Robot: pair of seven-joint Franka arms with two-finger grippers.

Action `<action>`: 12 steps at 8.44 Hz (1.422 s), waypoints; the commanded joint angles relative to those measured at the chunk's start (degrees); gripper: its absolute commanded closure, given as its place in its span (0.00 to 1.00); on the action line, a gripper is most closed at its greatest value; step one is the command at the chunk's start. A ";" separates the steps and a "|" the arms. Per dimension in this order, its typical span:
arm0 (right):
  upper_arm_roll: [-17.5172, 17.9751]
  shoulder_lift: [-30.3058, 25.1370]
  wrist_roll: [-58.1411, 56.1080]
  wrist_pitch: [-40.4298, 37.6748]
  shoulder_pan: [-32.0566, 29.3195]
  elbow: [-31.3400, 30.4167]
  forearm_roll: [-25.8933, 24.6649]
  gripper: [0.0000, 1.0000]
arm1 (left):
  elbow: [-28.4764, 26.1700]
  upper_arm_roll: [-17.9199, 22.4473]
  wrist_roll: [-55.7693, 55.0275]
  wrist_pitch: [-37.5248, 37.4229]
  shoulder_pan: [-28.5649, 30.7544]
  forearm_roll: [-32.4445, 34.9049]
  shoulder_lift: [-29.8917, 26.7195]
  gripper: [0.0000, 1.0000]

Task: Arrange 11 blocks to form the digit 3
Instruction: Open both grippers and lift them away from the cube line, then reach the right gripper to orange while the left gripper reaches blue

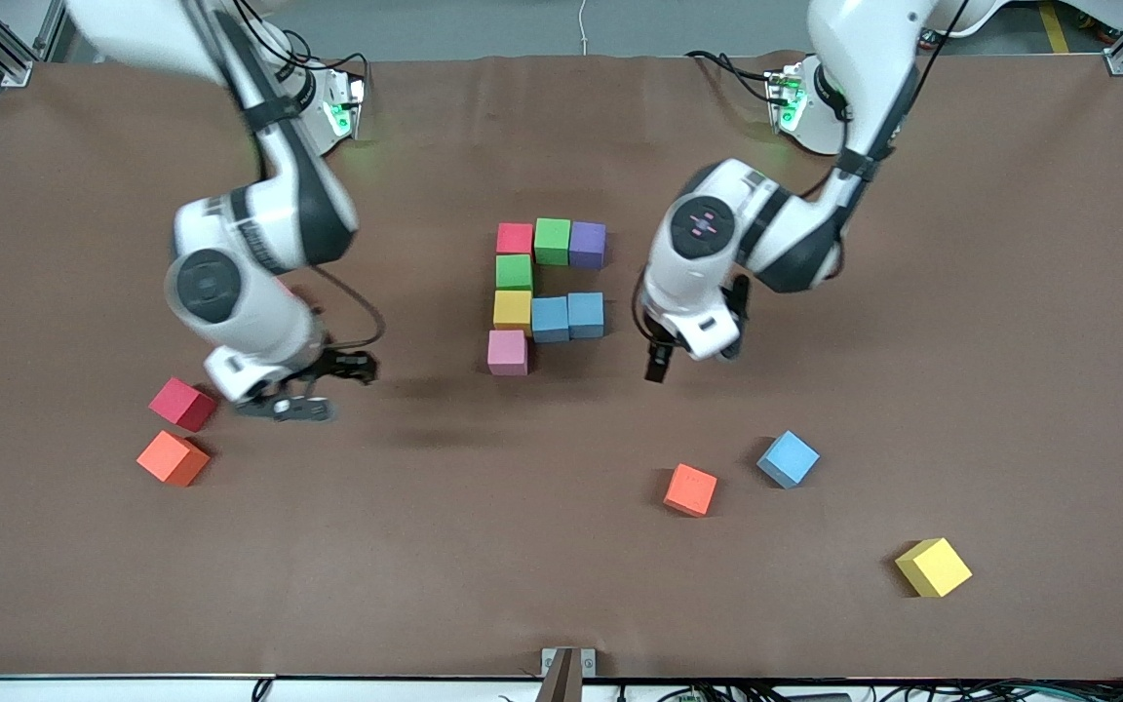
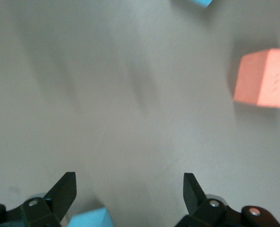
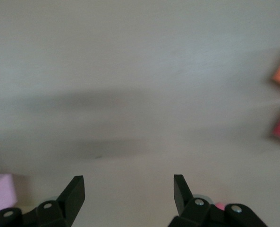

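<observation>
Brown tabletop (image 1: 561, 585) carries everything. Mid-tabletop cluster of eight touching blocks: red block (image 1: 514, 238), green block (image 1: 552, 241), purple block (image 1: 587, 244) in a row; second green block (image 1: 514, 272) under the red; yellow block (image 1: 512, 311) with two light blue blocks (image 1: 550, 319) (image 1: 585, 315) beside it; pink block (image 1: 507, 352) nearest the front camera. Loose ones: dark red block (image 1: 183, 404) and orange block (image 1: 173, 458) toward the right arm's end, apart from each other; second orange block (image 1: 690, 489), third light blue block (image 1: 788, 459) and second yellow block (image 1: 933, 567) toward the left arm's end, nearer the front camera than the cluster. Right gripper (image 1: 290, 405) high over bare tabletop just beside the dark red block, jaws apart, nothing held; front view smears it, right wrist view shows the gap clearly (image 3: 129, 191), plus a pink corner and the red/orange pair at the frame edges. Left gripper (image 1: 683, 356) over bare tabletop beside the light blue pair, jaws wide, nothing held (image 2: 130, 189); only its wrist view shows the spread, with the orange block (image 2: 265, 78) well apart from the jaws.
</observation>
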 commanded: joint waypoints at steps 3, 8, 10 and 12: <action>1.18 -1.54 -16.09 7.97 -12.44 -5.67 -1.00 0.12 | 2.86 -0.36 19.72 0.28 9.18 3.15 1.29 0.00; 1.27 3.09 -10.73 19.06 -20.91 -3.41 2.41 0.00 | 12.45 0.25 29.95 3.17 15.79 11.42 13.15 0.00; 1.27 6.53 -4.46 23.28 -21.08 -2.61 2.60 0.00 | 12.37 0.34 31.37 5.63 16.31 11.51 14.04 0.00; 1.27 9.96 -0.40 25.06 -21.43 -1.04 2.60 0.00 | 12.37 0.34 32.24 7.05 17.20 12.20 15.10 0.00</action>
